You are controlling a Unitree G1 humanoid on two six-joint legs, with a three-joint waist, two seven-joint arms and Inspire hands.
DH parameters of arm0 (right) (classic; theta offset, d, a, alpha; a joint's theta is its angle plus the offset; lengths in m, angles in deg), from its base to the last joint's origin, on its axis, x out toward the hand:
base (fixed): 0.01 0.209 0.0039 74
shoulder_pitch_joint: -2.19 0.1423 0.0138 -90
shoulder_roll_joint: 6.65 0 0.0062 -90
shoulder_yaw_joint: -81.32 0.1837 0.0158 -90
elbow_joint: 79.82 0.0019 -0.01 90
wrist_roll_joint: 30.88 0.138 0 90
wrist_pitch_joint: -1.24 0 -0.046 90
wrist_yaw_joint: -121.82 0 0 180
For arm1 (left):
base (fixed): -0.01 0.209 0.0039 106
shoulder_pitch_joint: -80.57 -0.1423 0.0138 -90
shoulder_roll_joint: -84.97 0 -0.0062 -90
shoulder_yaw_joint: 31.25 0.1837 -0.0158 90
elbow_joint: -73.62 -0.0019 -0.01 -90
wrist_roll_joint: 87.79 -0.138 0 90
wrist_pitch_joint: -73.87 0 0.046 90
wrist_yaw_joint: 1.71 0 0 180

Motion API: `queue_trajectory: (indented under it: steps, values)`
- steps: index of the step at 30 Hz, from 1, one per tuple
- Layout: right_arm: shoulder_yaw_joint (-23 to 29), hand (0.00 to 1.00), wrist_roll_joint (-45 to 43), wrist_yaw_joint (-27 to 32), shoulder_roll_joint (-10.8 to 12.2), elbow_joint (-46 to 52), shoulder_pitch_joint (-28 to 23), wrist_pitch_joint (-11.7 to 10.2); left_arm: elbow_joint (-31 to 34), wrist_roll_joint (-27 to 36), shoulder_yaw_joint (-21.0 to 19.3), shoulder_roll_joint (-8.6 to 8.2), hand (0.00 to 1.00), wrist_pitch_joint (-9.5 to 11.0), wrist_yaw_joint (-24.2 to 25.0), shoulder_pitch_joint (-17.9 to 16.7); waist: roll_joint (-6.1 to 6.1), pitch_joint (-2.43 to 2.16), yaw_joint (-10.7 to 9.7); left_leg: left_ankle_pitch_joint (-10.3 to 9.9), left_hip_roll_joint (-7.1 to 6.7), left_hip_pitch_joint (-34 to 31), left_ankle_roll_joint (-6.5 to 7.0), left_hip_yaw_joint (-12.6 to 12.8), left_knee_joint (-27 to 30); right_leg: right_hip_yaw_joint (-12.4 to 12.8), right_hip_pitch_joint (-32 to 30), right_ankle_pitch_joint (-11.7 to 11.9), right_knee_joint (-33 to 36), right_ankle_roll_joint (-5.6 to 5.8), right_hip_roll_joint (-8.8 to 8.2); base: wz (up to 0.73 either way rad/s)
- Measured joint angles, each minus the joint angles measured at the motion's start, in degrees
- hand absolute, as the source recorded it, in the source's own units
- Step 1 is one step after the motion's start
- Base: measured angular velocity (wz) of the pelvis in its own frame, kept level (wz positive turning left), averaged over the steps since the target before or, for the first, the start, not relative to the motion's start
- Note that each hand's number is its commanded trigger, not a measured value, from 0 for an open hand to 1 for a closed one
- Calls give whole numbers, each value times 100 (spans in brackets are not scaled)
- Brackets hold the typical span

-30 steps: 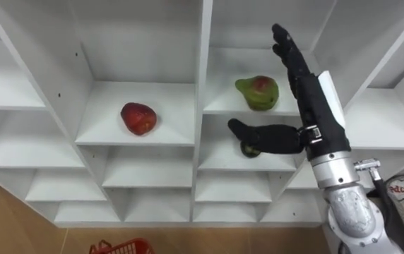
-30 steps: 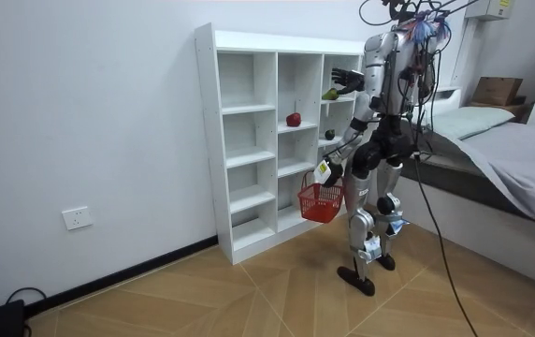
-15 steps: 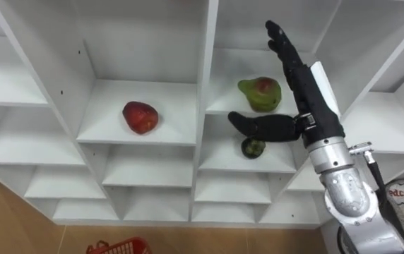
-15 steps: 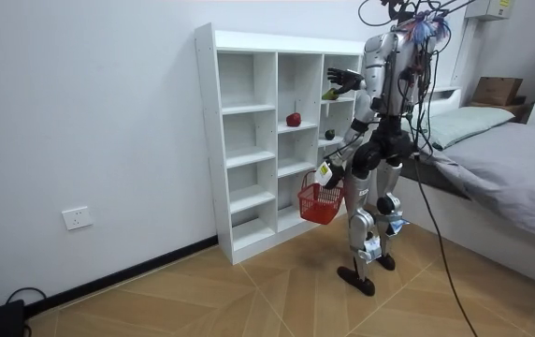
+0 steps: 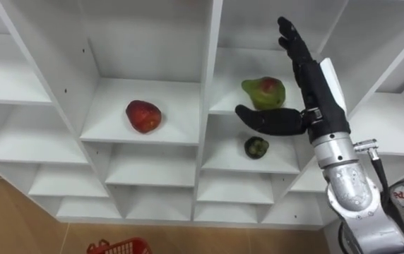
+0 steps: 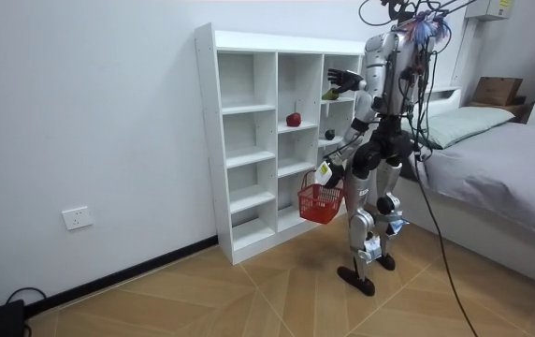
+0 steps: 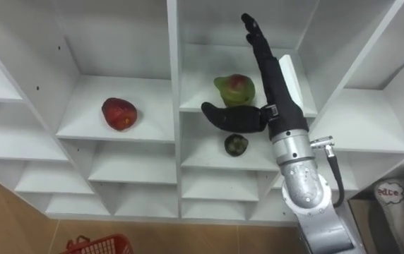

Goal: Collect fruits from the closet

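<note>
A white closet (image 5: 203, 77) of open cubbies faces me. A red fruit (image 5: 143, 116) lies in a middle cubby. One cubby to the right sits a green-and-red pear-like fruit (image 5: 264, 92), and a small dark green fruit (image 5: 256, 147) lies on the shelf below it. My right hand (image 5: 316, 92) is open and raised just right of the pear-like fruit, fingers pointing into the closet. Its thumb reaches left across the shelf edge under that fruit and holds nothing. In the room view my left hand (image 6: 335, 169) hangs low, with a red basket (image 6: 321, 201) hanging from it.
The basket's rim (image 5: 117, 247) peeks in at the bottom edge, over wooden floor. I stand close to the closet's right column (image 6: 342, 112). A bed (image 6: 501, 159) lies behind me at the room view's right. A wall socket (image 6: 77, 218) sits low on the wall.
My right hand has shifted a little: its thumb covered the small dark fruit a second ago and now lies above it, under the pear-like fruit. The fruits have not moved.
</note>
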Motion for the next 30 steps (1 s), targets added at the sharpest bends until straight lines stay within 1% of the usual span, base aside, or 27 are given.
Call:
queue_trajectory:
  steps: [6,8,9,11,12,18,24,28,30]
  values:
    - [25,0,313,-4,-7,-27,5,52,54,-2,0,16,100,-6,121,-10,28,7,-20,0,-1,-6,0,-14,-3,-12,14,0,-1,0,-3,0]
    - [24,0,311,-63,-7,-121,70,47,106,-8,-3,16,100,-9,145,-31,46,14,-19,0,-2,-5,0,-13,-2,-5,23,0,-6,0,-3,0]
    - [24,0,310,-106,-8,-335,175,55,106,-18,-6,16,100,-9,147,-24,49,15,-28,0,-2,-5,0,-5,1,0,26,0,-6,0,-3,0]
    - [48,0,309,-193,-8,-566,271,167,119,-67,-10,15,100,-9,145,-27,53,12,-27,0,-3,-11,0,-7,0,0,26,-1,-6,0,-4,0]
    - [52,0,310,-205,-8,-574,271,188,120,-79,-11,15,100,-10,145,-29,53,10,-25,0,-3,-11,0,-7,1,0,26,-1,-7,0,-4,0]
    - [123,0,305,-397,-8,-582,271,230,165,-232,-22,15,100,-107,146,-22,85,5,-25,0,-6,-23,0,-12,47,-4,25,-4,-12,1,-7,0]
    - [176,0,326,-418,-33,-845,334,236,166,-234,-22,18,100,-124,137,-24,43,-21,-11,0,-6,-37,0,-25,75,-18,26,-4,-10,1,-11,0]
    - [176,0,326,-430,-123,-1010,438,427,166,-233,-41,20,100,-182,115,-28,-6,-48,17,1,-8,-51,-1,-79,89,-75,38,-8,-10,-6,-15,6]
    - [176,0,328,-433,-147,-1010,450,466,168,-232,-51,24,100,-235,100,-16,-35,-52,52,2,-7,-75,-2,-94,110,-107,37,-11,-10,-11,-17,8]
